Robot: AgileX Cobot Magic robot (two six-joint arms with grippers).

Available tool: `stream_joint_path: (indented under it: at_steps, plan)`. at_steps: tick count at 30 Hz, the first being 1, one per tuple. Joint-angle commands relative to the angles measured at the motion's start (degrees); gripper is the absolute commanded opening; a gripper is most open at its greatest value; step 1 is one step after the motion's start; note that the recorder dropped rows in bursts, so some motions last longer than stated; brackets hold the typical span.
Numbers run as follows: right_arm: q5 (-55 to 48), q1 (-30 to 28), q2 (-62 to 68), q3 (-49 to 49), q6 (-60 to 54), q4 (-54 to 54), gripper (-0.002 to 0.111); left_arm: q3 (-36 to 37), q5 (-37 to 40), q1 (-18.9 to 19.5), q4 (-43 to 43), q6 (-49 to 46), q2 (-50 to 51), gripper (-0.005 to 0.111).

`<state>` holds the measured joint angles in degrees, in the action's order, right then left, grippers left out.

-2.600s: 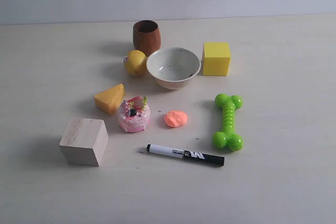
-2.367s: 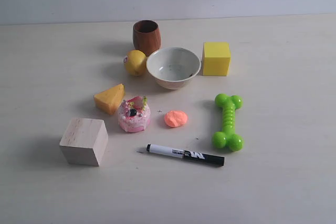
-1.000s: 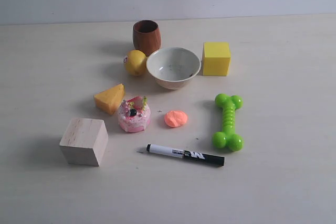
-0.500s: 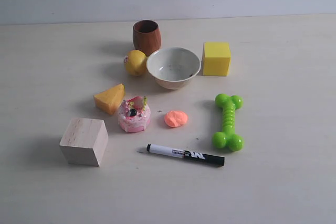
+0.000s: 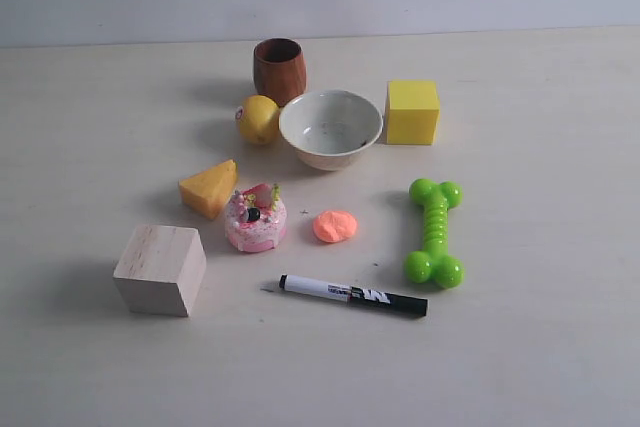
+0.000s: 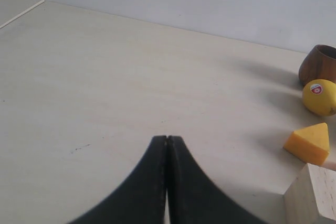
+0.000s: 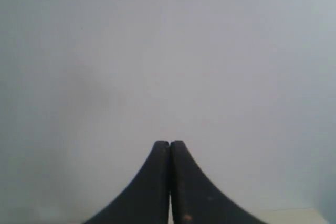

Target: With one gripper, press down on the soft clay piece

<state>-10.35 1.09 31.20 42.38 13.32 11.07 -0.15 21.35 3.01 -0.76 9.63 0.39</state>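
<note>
Listing what stands on the pale tabletop (image 5: 540, 147), as the exterior view shows it:

- Clay lump (image 5: 335, 226): small, salmon-orange, matte and rounded. It lies near the middle of the spread, just beside the pink cake toy (image 5: 255, 219) and apart from it. The green bone toy (image 5: 435, 232) lies on its other side and the marker (image 5: 352, 295) nearer the camera. Nothing touches the lump.
- Cake toy: pink, with small decorations on top, standing upright.
- Cheese wedge (image 5: 209, 187): yellow-orange, close behind the cake toy.
- Wooden block (image 5: 160, 269): a pale cube, in front of the wedge and to the left of the marker.
- Marker: black and white, capped, lying flat on a slight diagonal.
- Bone toy: bright green, ribbed, lying lengthwise toward the camera.
- Bowl (image 5: 331, 128): off-white and upright, behind the lump.
- Wooden cup (image 5: 279, 70): dark brown, behind the bowl.
- Yellow fruit (image 5: 258, 119): round, with a small sticker, just beside the bowl and in front of the cup.
- Yellow cube (image 5: 412, 112): close to the bowl's right.

Hands:

- Left hand (image 6: 167, 139): black fingers pressed together with nothing between them, seen over bare tabletop. The cup, fruit, wedge and a corner of the block show beyond it.
- Right hand (image 7: 169, 143): black fingers likewise pressed together and holding nothing, seen against a plain grey backdrop.
</note>
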Motion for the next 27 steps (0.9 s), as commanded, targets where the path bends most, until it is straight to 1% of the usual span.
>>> stream_joint_path:
  at_steps: [1,5,7,9,13,16,19,21,27]
  plan:
    - [-8.26,6.71,9.92,6.08,-17.17,-13.91,0.0,0.15,-0.04,-0.28,0.35,-0.17,-0.39,0.0]
    - [-18.36,11.28,19.87,9.63,-28.08,-27.0,0.0,0.15,-0.04,-0.28,0.35,-0.17,-0.39,0.0]
    - [-20.45,12.65,23.64,9.75,-29.61,-33.14,0.0,0.15,-0.04,-0.28,0.35,-0.17,-0.39,0.0]
    - [-22.65,13.93,27.09,9.75,-29.89,-36.18,0.0,0.15,-0.04,-0.28,0.35,-0.17,-0.39,0.0]
    - [-26.69,17.47,35.02,9.75,-29.89,-37.43,0.0,0.15,-0.04,-0.28,0.35,-0.17,-0.39,0.0]
    - [-26.78,18.27,38.13,9.75,-30.95,-37.47,0.0,0.15,-0.04,-0.28,0.35,-0.17,-0.39,0.0]
    - [-24.5,18.27,40.13,9.75,-31.27,-37.57,0.0,0.15,-0.04,-0.28,0.35,-0.17,-0.39,0.0]
    - [-20.86,18.27,40.26,9.75,-31.27,-37.56,0.0,0.15,-0.04,-0.28,0.35,-0.17,-0.39,0.0]
    - [-17.95,18.27,40.15,9.75,-31.16,-38.12,0.0,0.15,-0.04,-0.28,0.35,-0.17,-0.39,0.0]
